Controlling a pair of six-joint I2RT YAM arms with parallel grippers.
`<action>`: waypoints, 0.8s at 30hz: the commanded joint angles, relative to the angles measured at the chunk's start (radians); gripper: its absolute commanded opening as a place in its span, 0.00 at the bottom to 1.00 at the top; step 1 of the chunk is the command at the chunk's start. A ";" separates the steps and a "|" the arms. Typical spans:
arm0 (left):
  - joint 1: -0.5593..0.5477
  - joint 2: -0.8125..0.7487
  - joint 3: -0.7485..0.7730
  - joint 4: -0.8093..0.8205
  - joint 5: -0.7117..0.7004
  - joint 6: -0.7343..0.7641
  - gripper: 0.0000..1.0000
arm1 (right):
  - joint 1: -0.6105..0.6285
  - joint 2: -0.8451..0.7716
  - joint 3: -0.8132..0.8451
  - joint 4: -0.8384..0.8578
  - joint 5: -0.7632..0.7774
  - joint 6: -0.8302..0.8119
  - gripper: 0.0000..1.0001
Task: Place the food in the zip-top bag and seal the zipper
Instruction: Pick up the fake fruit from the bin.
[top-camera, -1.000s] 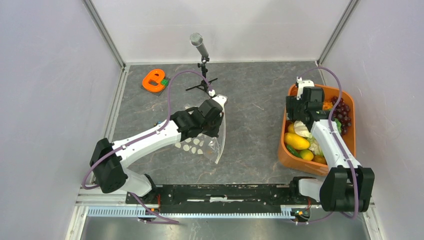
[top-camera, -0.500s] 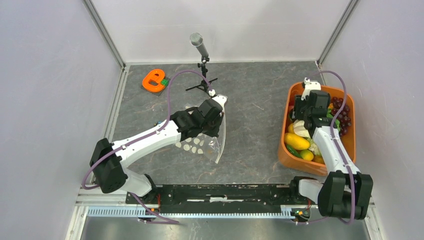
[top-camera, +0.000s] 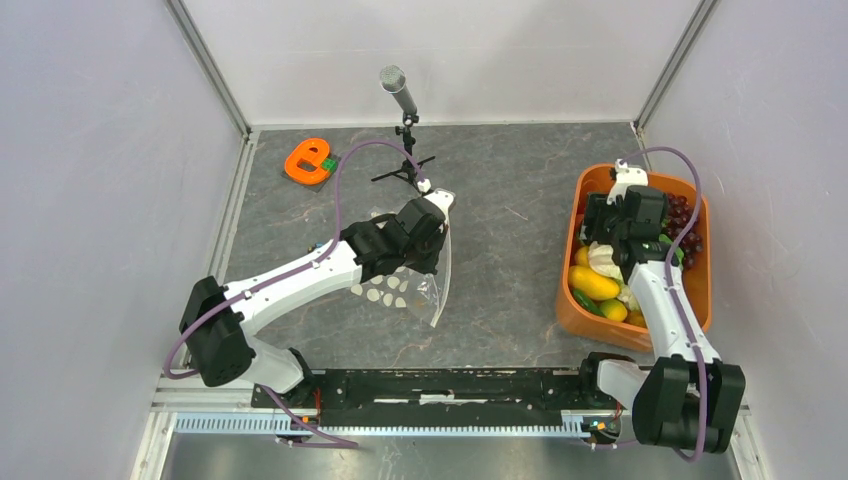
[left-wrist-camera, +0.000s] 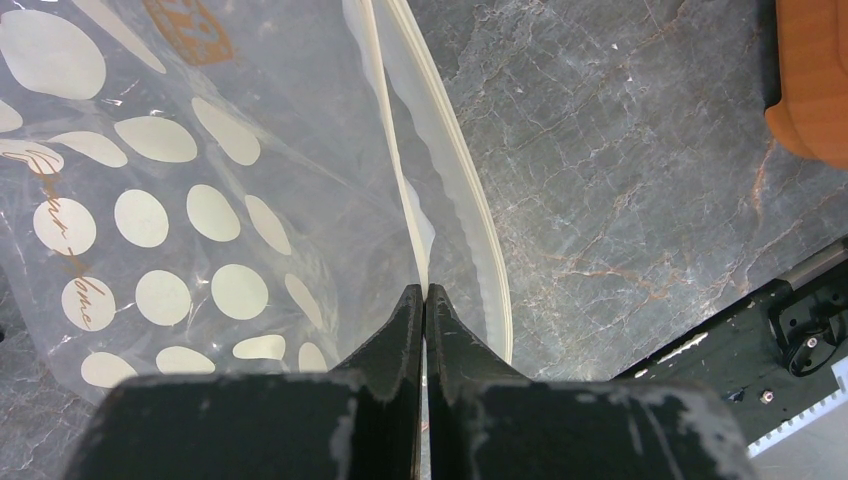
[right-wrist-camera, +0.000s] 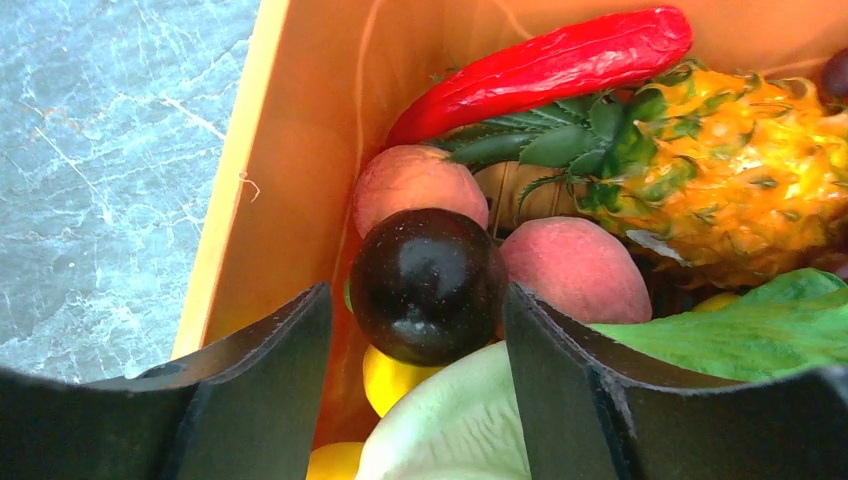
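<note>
My left gripper (left-wrist-camera: 422, 292) is shut on the mouth edge of the clear, white-dotted zip-top bag (left-wrist-camera: 190, 210) and holds it up off the table. The whitish zipper (left-wrist-camera: 478, 240) curves away from the fingertips with the mouth slightly parted. Seen from above, the bag (top-camera: 400, 288) hangs beside the left gripper (top-camera: 438, 208). My right gripper (right-wrist-camera: 418, 297) is down in the orange tub (right-wrist-camera: 270, 190), open, its jaws either side of a dark round fruit (right-wrist-camera: 425, 270). A gap shows at the left finger. Other food around it includes two peaches (right-wrist-camera: 580, 270), a red chili (right-wrist-camera: 550, 62), a pineapple (right-wrist-camera: 760, 170) and lettuce (right-wrist-camera: 770, 330).
The orange tub (top-camera: 702, 290) sits at the table's right edge, with grapes (top-camera: 686, 226) and a yellow mango (top-camera: 592, 283) in it. A microphone on a small stand (top-camera: 401, 98) stands at the back middle. An orange e-shaped object (top-camera: 308, 160) lies at the back left.
My right gripper has turned a little over the tub, and its jaws now stand around the dark fruit. The left arm and the bag have not moved.
</note>
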 joint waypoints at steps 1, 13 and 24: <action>0.006 -0.018 0.001 0.038 0.006 0.029 0.02 | -0.006 0.045 0.030 -0.077 0.016 -0.008 0.69; 0.007 -0.016 -0.001 0.040 0.010 0.041 0.02 | -0.012 0.104 -0.015 0.014 0.094 0.023 0.65; 0.009 -0.037 -0.005 0.041 0.007 0.043 0.02 | -0.011 -0.121 -0.074 0.130 0.044 0.096 0.43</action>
